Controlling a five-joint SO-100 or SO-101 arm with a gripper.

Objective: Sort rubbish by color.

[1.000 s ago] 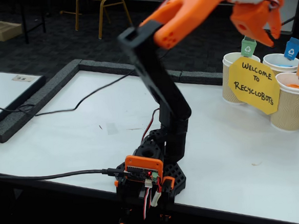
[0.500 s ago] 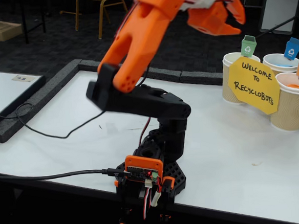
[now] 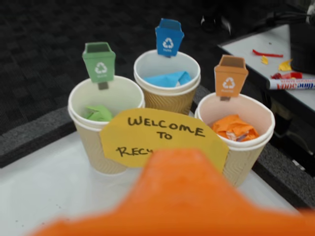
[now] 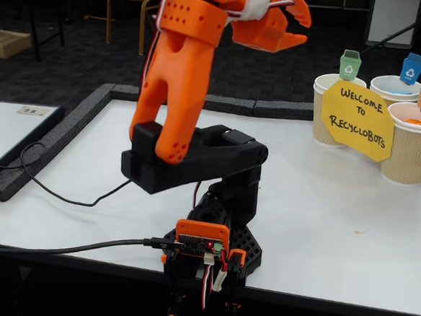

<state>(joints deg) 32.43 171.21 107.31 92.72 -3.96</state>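
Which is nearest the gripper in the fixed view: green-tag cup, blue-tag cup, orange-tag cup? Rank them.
From the gripper, at top centre:
1. Green-tag cup, leftmost of the three, behind the yellow sign.
2. Blue-tag cup, further right, at the back.
3. Orange-tag cup, far right, at the front.

The arm (image 4: 184, 95) folds back from the cups (image 4: 412, 144), gripper (image 4: 288, 22) swinging left and higher, apparently empty; the cable (image 4: 61, 194) shifts.
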